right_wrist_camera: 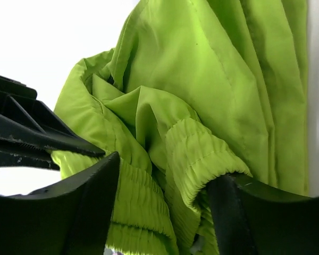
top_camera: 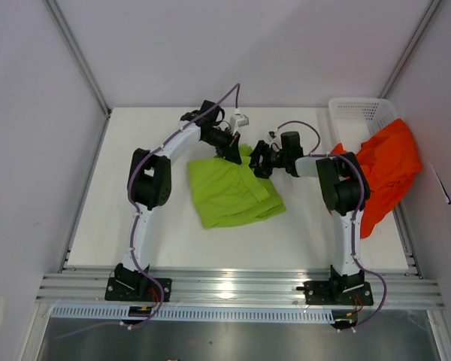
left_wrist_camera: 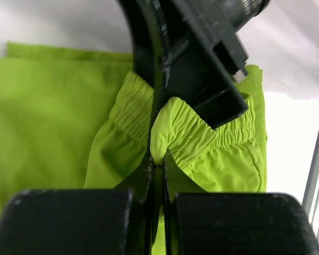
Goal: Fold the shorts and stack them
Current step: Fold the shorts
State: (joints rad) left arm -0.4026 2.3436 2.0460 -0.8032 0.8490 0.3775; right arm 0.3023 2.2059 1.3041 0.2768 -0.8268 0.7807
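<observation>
The lime green shorts (top_camera: 233, 192) lie folded on the white table (top_camera: 135, 226), waistband toward the far side. My left gripper (top_camera: 235, 156) is shut on a pinch of the elastic waistband (left_wrist_camera: 173, 127), as the left wrist view (left_wrist_camera: 158, 162) shows. My right gripper (top_camera: 255, 162) faces it closely, and its jaws stand open around the same bunched waistband (right_wrist_camera: 196, 154). The cloth drapes over one finger (right_wrist_camera: 228, 207) in the right wrist view (right_wrist_camera: 165, 180). The orange-red shorts (top_camera: 387, 169) hang over the near end of the basket at the right edge.
A white mesh basket (top_camera: 361, 113) stands at the back right corner. The two grippers nearly touch above the green shorts' far edge. Metal frame posts and white walls enclose the table.
</observation>
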